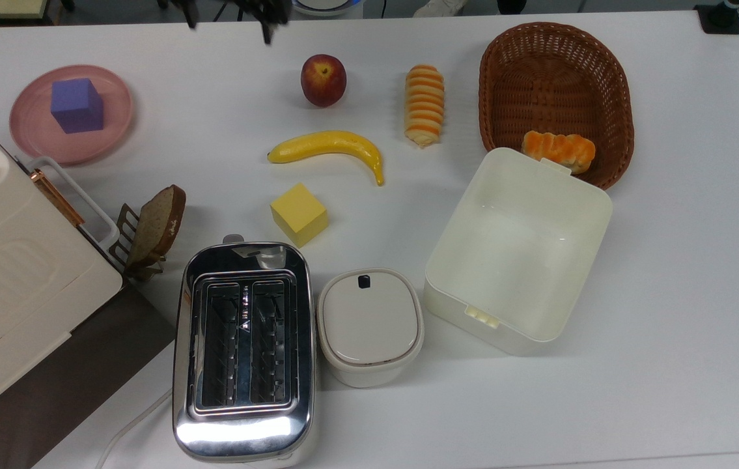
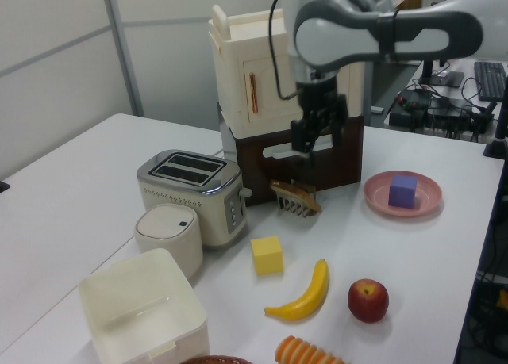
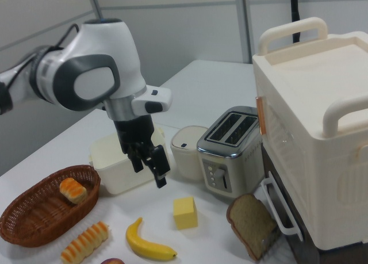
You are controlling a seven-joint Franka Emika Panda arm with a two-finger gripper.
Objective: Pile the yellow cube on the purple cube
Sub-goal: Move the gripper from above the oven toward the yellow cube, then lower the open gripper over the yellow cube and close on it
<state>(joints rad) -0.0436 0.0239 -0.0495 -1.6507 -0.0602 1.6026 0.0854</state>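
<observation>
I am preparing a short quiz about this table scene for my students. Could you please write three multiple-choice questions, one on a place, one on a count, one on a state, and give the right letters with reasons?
1. Where does the purple cube rest?
A. on the pink plate
B. in the wicker basket
C. on the toaster

2. How many bread rolls lie inside the wicker basket?
A. none
B. one
C. three

3. What is the state of the gripper?
A. shut on the yellow cube
B. shut on the banana
C. open, holding nothing

Answers:
1 A: the top view shows the cube sitting on the plate.
2 B: a single orange roll lies at the basket's near edge.
3 C: the right view shows its fingers apart in the air, above the table.
</observation>
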